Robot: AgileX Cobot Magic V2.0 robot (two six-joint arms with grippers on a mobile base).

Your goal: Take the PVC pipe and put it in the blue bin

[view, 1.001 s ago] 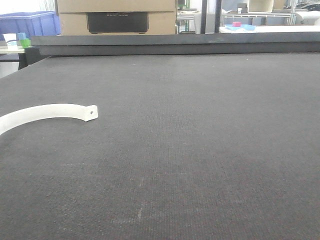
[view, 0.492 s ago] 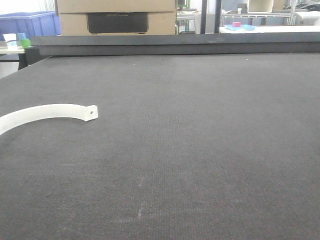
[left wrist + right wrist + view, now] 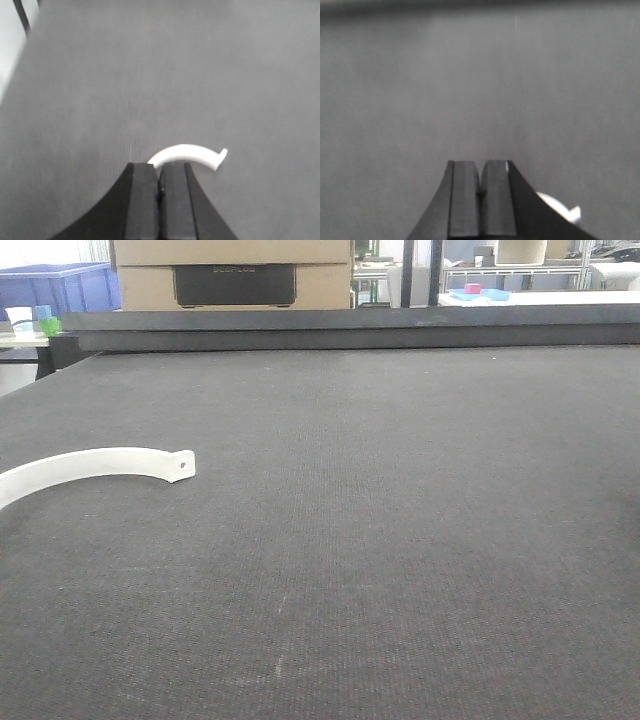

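Just beyond left fingers [image 3: 144, 200]: PVC pipe [image 3: 187, 151].

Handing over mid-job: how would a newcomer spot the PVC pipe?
Start with the wide dark grey table mat filling the front view. On its left side lies the PVC pipe. It is the only white thing on it: a slim curved band with a small hole at its squared end.

Left gripper [image 3: 160, 169] low centre, jaws pressed together, nothing between. White PVC pipe [image 3: 188, 152] lies flat on dark grey mat [image 3: 150, 75] just beyond fingertips, arc bowing away, squared end right.
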